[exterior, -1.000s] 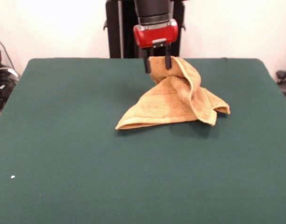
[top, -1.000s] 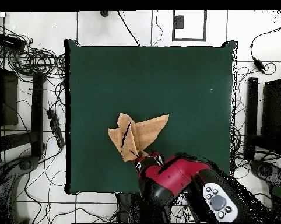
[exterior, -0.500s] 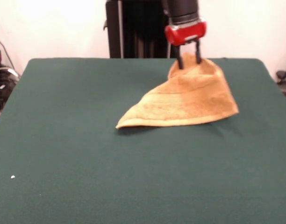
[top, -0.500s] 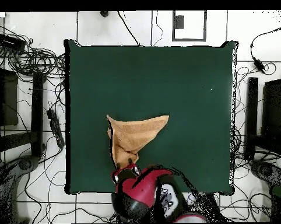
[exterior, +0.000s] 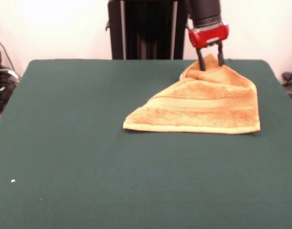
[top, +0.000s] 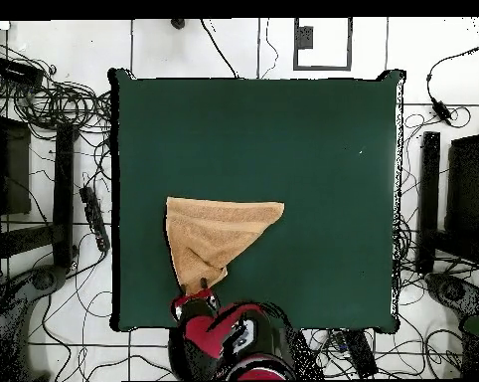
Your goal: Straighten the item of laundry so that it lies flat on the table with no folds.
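The gripper has its jaws pinched on one raised corner of the towel by the tabletop's robot-side edge. The rest drapes toward centre. Cables crowd the floor around it.

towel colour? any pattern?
Golden-tan towel, with woven band stripes running parallel to its near edge; clearest in the front view.

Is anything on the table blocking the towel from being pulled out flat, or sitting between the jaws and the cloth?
Nothing visible does. The gripper already pinches a raised corner of the towel, and the green table around it shows only bare cloth in both views.
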